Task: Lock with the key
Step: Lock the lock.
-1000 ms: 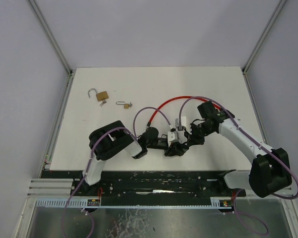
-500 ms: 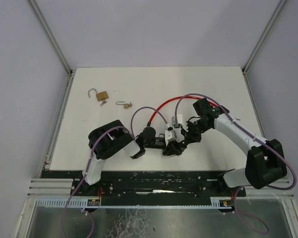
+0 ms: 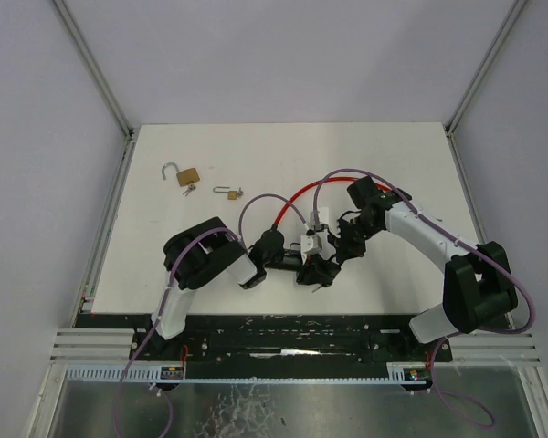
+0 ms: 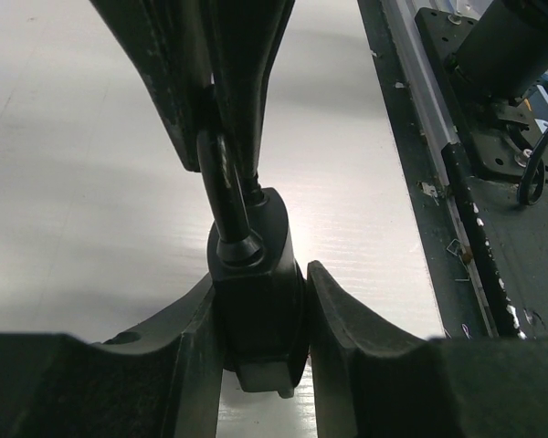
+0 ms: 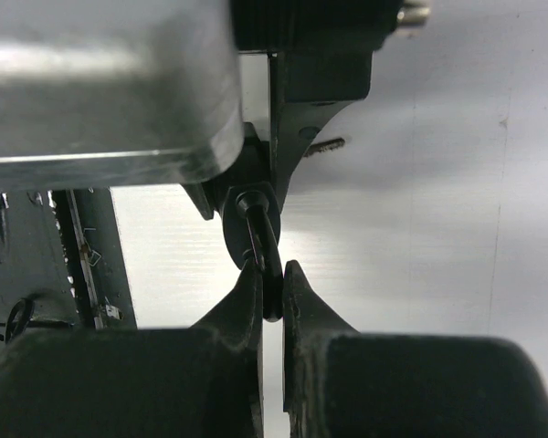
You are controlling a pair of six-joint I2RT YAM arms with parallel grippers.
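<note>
A black lock [image 4: 256, 297] hangs just above the table near its front middle. My left gripper [image 4: 260, 283] is shut on the lock's body, one finger on each side. A thin black shackle [image 5: 272, 278] sticks out of the lock's top end. My right gripper [image 5: 272, 274] is shut on the shackle, and its fingers [image 4: 178, 109] fill the top of the left wrist view. In the top view both grippers meet at the lock [image 3: 314, 270], which they largely hide.
An open brass padlock [image 3: 185, 175] with keys lies at the far left, and a smaller padlock [image 3: 228, 192] lies right of it. Purple arm cables loop over the middle. The black front rail [image 4: 479, 246] runs close in front of the lock.
My right arm has swung left, carrying its wrist and the shackle toward the left. The left gripper and the lock have shifted slightly left with it. Both grips are unchanged.
</note>
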